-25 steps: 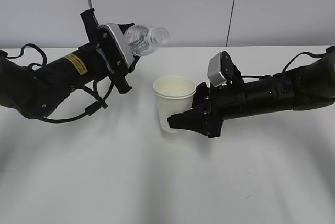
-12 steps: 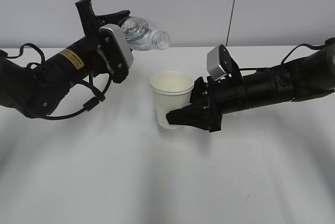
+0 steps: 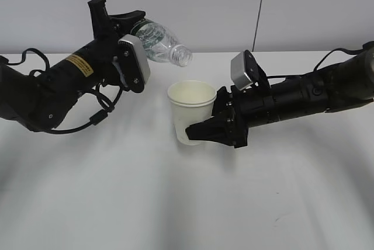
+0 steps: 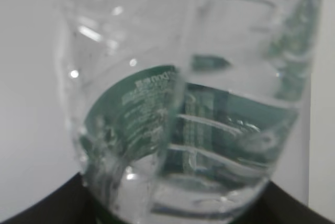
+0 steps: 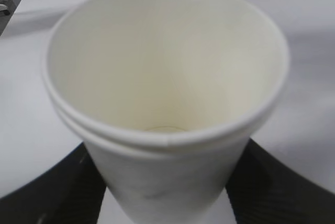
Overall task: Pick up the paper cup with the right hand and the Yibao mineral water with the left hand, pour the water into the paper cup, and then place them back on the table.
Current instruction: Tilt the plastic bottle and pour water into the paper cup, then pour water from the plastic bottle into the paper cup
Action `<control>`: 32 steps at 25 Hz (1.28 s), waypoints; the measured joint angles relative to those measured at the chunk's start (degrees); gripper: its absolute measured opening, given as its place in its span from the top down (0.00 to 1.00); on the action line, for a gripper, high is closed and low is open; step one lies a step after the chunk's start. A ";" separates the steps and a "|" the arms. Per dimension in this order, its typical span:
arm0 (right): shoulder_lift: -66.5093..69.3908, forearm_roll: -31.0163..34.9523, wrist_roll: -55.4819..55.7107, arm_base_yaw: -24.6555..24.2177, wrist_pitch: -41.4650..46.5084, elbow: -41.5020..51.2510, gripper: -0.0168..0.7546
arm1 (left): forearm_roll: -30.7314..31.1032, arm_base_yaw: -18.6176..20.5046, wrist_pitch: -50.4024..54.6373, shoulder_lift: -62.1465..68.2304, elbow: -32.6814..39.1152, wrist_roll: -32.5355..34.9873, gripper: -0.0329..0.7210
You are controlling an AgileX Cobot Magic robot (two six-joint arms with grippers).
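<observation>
My left gripper (image 3: 125,28), on the arm with the yellow sticker, is shut on the Yibao mineral water bottle (image 3: 159,41). The bottle lies tilted, its open neck pointing right and slightly down, above and left of the cup. In the left wrist view the bottle (image 4: 188,103) fills the frame, with its green label and water inside. My right gripper (image 3: 201,132) is shut on the white paper cup (image 3: 190,110) and holds it upright a little above the table (image 3: 175,203). The right wrist view looks into the cup (image 5: 167,77), which looks dry.
The two black arms reach in from the left and right edges. A grey wall with a dark vertical seam (image 3: 260,10) stands behind the table. Black cables (image 3: 102,115) hang under the left arm.
The bottle has tipped further, its neck dropping toward the cup. The cup rose slightly a second ago, then held still.
</observation>
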 joint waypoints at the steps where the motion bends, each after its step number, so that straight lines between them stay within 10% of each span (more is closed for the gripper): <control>1: 0.00 0.00 0.05 0.00 0.00 0.00 0.36 | -0.08 0.00 0.00 0.00 0.00 1.13 0.46; 32: 0.00 -0.24 0.05 0.00 2.76 0.00 0.36 | -0.34 0.00 -1.36 0.00 0.00 9.65 0.47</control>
